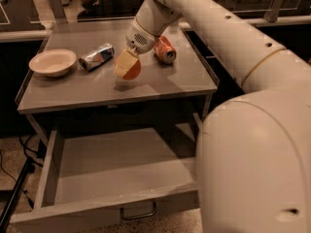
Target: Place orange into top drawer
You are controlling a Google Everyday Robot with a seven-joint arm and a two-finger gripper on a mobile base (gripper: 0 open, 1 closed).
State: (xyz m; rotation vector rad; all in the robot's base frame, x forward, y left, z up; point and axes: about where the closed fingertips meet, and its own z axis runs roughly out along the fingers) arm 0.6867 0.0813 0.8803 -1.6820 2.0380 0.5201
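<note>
My gripper is over the middle of the tabletop, its cream fingers shut on the orange. It holds the orange just above the grey table surface, with a shadow beneath it. The top drawer stands pulled open below the tabletop at the front. Its inside is bare and its dark loop handle shows on the front panel. My arm reaches in from the right and hides the drawer's right end.
A red-orange soda can lies on its side just right of the gripper. A crushed silver can lies to its left. A cream bowl sits at the table's left edge. Dark cables run along the floor at left.
</note>
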